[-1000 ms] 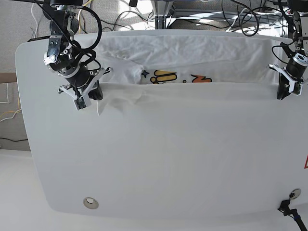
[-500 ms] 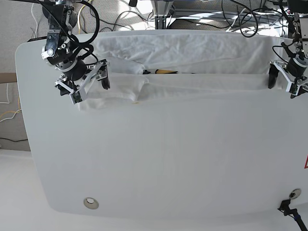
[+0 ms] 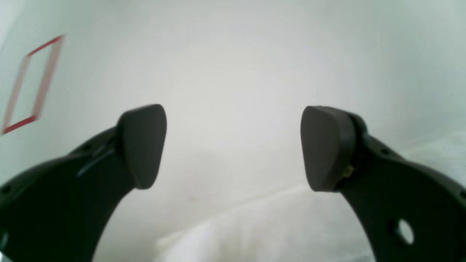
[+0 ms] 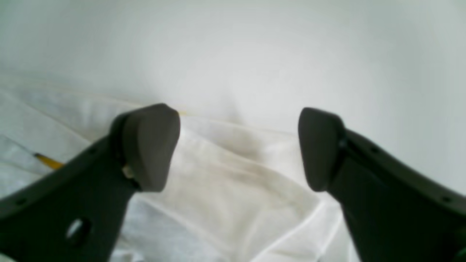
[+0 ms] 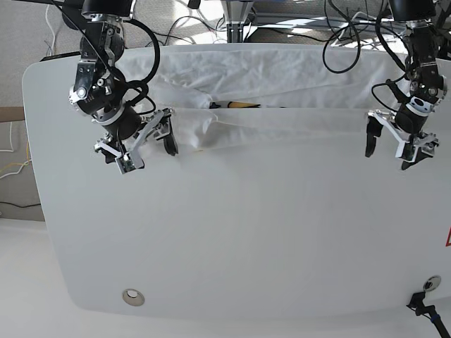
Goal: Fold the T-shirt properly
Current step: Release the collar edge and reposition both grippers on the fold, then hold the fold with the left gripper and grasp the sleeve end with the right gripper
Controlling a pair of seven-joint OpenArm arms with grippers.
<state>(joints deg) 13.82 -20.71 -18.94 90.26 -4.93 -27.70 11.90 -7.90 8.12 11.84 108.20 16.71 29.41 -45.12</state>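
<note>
the tabletop (image 5: 232,239) is white and fills most of the base view, with rounded corners. the t-shirt (image 5: 282,95) lies along its upper edge as a long white band, folded over on itself, with many creases. only a thin strip of yellow and dark print shows at the fold line, near the upper middle of the frame. the left end of the band is bunched.

the right hand (image 5: 146,143) is at the left of the base view, over the bunched end, with its fingers apart and nothing between them. the left hand (image 5: 392,146) is at the right of that view, just below the lower edge of the cloth, also spread and empty.

the right wrist view shows the crumpled cloth (image 4: 233,189) close under the hand (image 4: 238,147), and a small yellow mark at the left. the left wrist view shows mostly bare tabletop, a cloth edge (image 3: 255,229) at the bottom, and a red outlined mark (image 3: 31,82) in the upper left.

cables (image 5: 232,17) lie behind the tabletop, and a round metal fitting (image 5: 132,297) is at the lower left.
</note>
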